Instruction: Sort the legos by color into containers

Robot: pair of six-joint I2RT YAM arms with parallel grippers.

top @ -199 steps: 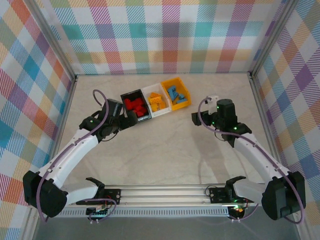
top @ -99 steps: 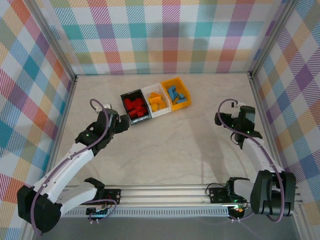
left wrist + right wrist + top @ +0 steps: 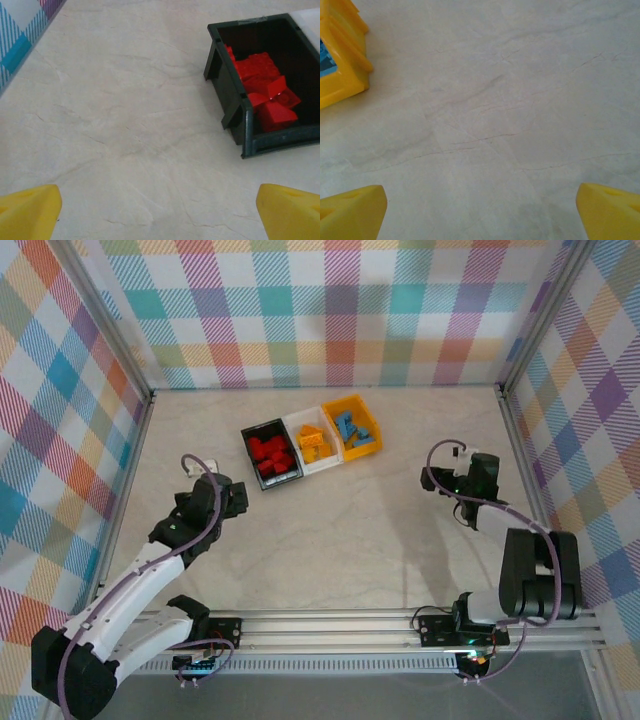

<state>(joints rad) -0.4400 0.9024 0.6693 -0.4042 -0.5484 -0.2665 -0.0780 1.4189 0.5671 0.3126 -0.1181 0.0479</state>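
The three joined containers sit at the table's far centre. The black bin point(image 3: 251, 443) holds red legos point(image 3: 272, 453), the white bin point(image 3: 298, 422) holds orange legos point(image 3: 314, 443), and the yellow bin point(image 3: 368, 419) holds blue legos point(image 3: 351, 428). My left gripper point(image 3: 236, 498) is open and empty, below and left of the black bin point(image 3: 247, 130), whose red legos point(image 3: 265, 90) show in the left wrist view. My right gripper point(image 3: 447, 483) is open and empty, to the right of the yellow bin point(image 3: 345, 60). Bare tabletop lies between both pairs of yellow fingertips point(image 3: 30, 212) point(image 3: 352, 210).
Checkered walls point(image 3: 320, 310) enclose the marble tabletop point(image 3: 340, 540) on the far, left and right sides. A metal rail point(image 3: 330, 625) with the arm bases runs along the near edge.
Both arms have drawn back from the bins. The left gripper moved down and left, away from the black bin. The right arm folded back toward the right wall.
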